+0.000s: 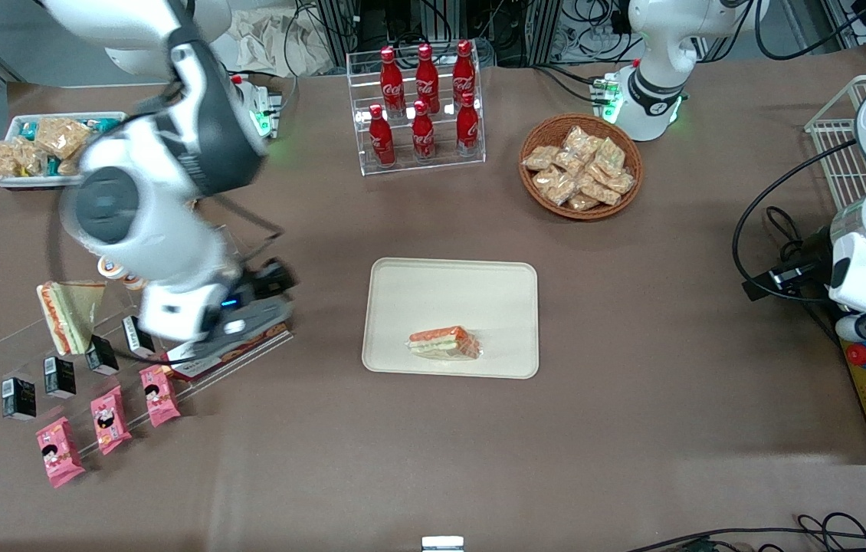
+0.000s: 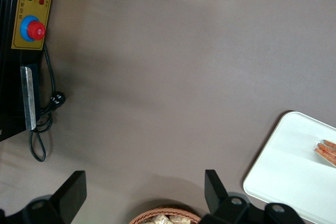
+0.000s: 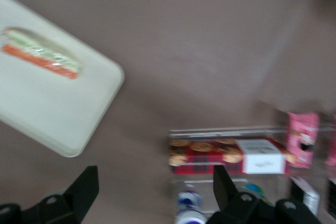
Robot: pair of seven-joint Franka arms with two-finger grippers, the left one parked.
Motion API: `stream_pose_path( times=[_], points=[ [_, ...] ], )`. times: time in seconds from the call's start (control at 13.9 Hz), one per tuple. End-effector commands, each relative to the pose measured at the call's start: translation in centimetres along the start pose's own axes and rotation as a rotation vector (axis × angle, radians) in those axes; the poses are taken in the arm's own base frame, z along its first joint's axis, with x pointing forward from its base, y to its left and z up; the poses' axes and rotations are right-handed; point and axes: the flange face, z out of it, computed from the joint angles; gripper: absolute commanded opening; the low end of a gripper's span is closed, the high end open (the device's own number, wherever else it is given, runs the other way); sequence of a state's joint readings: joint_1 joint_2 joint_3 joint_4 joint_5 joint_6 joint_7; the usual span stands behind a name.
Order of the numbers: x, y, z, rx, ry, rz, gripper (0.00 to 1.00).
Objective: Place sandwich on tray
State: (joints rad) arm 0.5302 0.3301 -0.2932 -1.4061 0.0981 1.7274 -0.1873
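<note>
The sandwich (image 1: 444, 343) (image 3: 43, 55), a clear-wrapped wedge with orange-red and green stripes, lies on the cream tray (image 1: 452, 291) (image 3: 47, 108), in the part nearer the front camera. A corner of the tray (image 2: 283, 171) and the sandwich's tip (image 2: 326, 151) also show in the left wrist view. My gripper (image 1: 249, 322) (image 3: 156, 190) hangs open and empty beside the tray, toward the working arm's end of the table. It is above the edge of a clear acrylic stand holding a red cookie box (image 3: 210, 157).
A second wedge sandwich (image 1: 69, 314), black cartons (image 1: 57, 376) and pink packets (image 1: 107, 418) stand on or by the acrylic stand. A cola bottle rack (image 1: 421, 107), a snack basket (image 1: 580, 165) and a white snack bin (image 1: 42, 149) lie farther from the front camera.
</note>
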Motion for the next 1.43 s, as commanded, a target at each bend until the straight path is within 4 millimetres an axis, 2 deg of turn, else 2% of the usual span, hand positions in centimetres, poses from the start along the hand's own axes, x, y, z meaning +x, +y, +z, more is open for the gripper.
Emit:
stream_pose_path(
  times=[0.0,0.36,0.5,0.72,1.0,1.29,1.36],
  points=[
    [-3.6,7.1,-3.4,-0.041,0.0,0.117,0.97],
    [-11.3,18.7,-7.7,-0.036,-0.014,0.313,0.97],
    [-14.5,21.7,-8.5,-0.026,-0.005,0.361,0.98],
    [-17.9,22.3,-9.1,-0.007,0.009,0.388,0.98],
    [-19.3,23.0,-10.0,-0.04,0.01,0.407,0.98],
    [-20.2,22.1,-9.9,-0.032,0.008,0.429,0.98],
    [-19.8,21.5,-9.9,-0.034,0.008,0.422,0.98]
  ],
)
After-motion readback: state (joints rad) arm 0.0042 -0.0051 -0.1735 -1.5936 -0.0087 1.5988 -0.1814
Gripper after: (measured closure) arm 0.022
